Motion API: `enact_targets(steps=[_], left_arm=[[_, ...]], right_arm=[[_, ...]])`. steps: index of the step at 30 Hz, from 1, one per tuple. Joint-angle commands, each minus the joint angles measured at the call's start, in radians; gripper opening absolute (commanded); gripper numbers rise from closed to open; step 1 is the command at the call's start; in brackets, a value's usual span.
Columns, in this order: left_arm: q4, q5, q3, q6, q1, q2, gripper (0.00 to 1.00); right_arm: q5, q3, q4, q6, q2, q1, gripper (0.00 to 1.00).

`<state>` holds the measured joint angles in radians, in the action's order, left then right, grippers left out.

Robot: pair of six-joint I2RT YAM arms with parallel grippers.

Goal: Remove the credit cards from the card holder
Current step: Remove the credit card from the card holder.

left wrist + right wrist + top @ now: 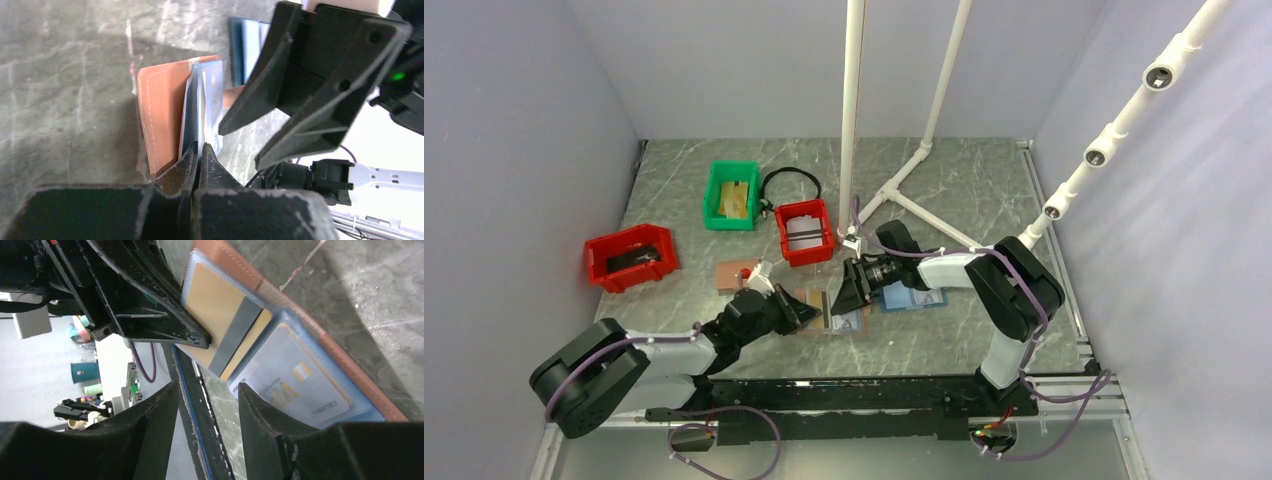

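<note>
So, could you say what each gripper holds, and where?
The left gripper is shut on the card holder at its blue inner edge; whether it pinches a card is unclear. The right gripper, open, holds nothing.

In the right wrist view, the only print that shows stands on the pale credit card [300, 380] lying in a clear pocket of the card holder [350, 367]. Large gold letters run slantwise along the card. They begin with what looks like "VI", and the rest cannot be made out. Near the card's edge runs a short line of small dark capitals, too blurred to read. In the other two views nothing can be read.
</note>
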<state>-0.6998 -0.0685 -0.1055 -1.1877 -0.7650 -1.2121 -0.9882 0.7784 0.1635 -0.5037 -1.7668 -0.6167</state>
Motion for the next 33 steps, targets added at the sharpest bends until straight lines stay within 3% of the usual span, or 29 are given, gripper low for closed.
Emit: enact_targets(steps=[1, 11, 15, 23, 27, 33], left_arm=[[-0.123, -0.029, 0.013, 0.049, 0.005, 0.093, 0.0], [-0.227, -0.083, -0.007, 0.078, 0.005, 0.146, 0.0], [-0.284, -0.111, -0.02, 0.073, 0.005, 0.11, 0.0], [-0.377, -0.15, -0.066, 0.063, 0.004, 0.026, 0.0], [-0.444, -0.146, -0.069, 0.051, 0.004, 0.009, 0.0], [-0.452, -0.155, -0.096, 0.049, 0.003, 0.012, 0.0]], right_arm=[[-0.107, -0.025, 0.159, -0.084, 0.039, 0.036, 0.5], [-0.174, -0.072, 0.299, -0.181, 0.084, 0.099, 0.48], [-0.261, -0.104, 0.531, -0.35, 0.072, 0.104, 0.47], [-0.247, -0.09, 0.442, -0.299, 0.089, 0.094, 0.45], [-0.119, -0.023, 0.114, -0.07, 0.109, 0.096, 0.42], [-0.209, -0.084, 0.393, -0.267, 0.109, 0.102, 0.43]])
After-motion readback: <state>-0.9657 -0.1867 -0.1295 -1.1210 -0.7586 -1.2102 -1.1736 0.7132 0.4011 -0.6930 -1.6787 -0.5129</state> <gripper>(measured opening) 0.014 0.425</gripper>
